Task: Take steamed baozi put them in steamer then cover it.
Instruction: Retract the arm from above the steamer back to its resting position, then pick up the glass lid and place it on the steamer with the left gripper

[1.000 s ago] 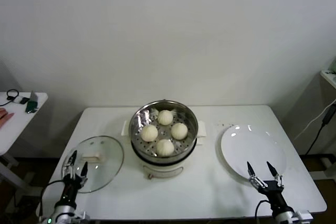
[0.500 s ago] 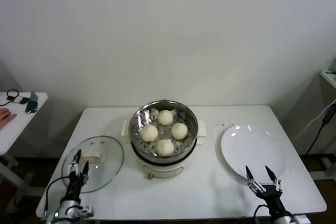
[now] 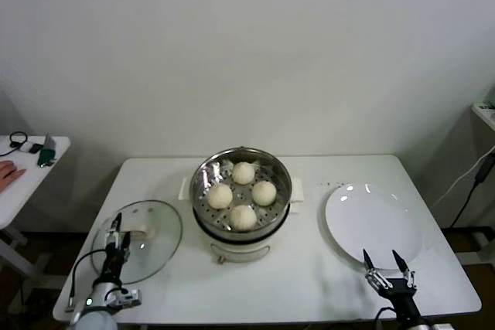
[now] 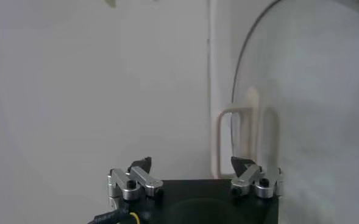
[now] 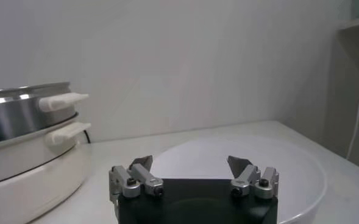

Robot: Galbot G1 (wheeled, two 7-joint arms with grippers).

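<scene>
while four steamed baozi [image 3: 243,194] already sit on the perforated tray of the steamer [image 3: 241,164], centre of the head view, the cover [image 3: 158,251] lies flat on the white table [image 3: 309,284] at lower left, its cream handle [image 3: 138,231] standing up on top of the glass; white plate [image 3: 373,223], lower right, bare. left gripper [image 3: 117,232], lower left of the head view, over the left part of the cover, fingers seen almost edge-on, spread not readable there. right gripper [image 3: 385,259], lower right, just off the plate's near rim, jaws apart, holding nothing. side table [image 3: 23,171] at the left edge with small items; a hand [image 3: 8,168] rests on it. left wrist view: left gripper [image 4: 192,164] jaws wide apart and empty, one fingertip [image 4: 242,164] in line with the handle [image 4: 246,140], right of centre; glass of the cover [image 4: 313,91] fills the right side. right wrist view: right gripper [image 5: 191,163] open, empty, plate [image 5: 289,164] behind it across the lower frame, steamer [image 5: 27,122] at left. judgement: loading done, covering not begun. risks: jaws meeting the handle off-centre so it slips out; lid swinging or tilting in a narrow grip; rim striking the steamer wall or resting on a bun if set down askew.
</scene>
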